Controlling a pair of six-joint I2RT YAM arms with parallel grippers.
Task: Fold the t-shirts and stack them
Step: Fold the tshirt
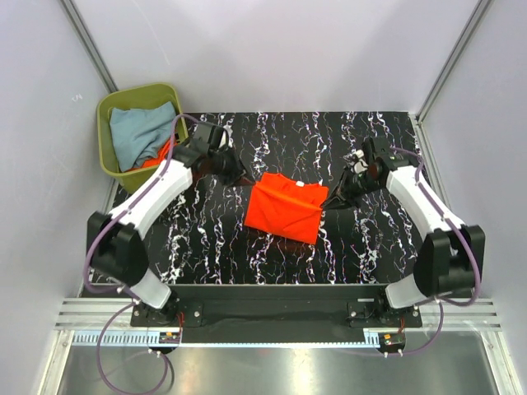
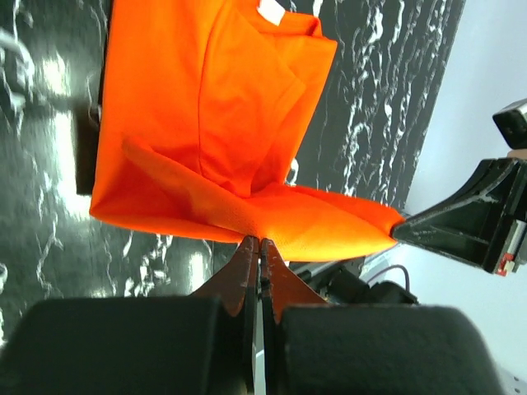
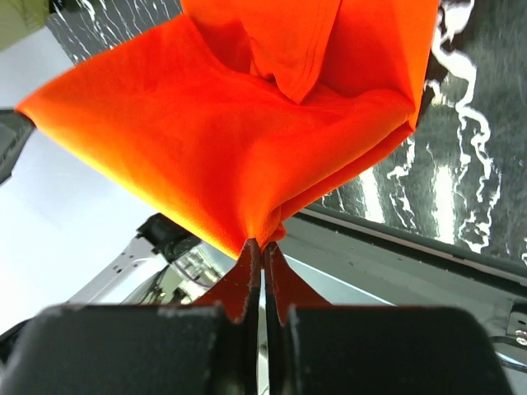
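Left wrist view — left claw pinching orange t-shirt edge, right claw pinching another edge

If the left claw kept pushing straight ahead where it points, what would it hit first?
The orange t-shirt: the left gripper is shut on its edge, so cloth lies directly ahead; the table probably behind.
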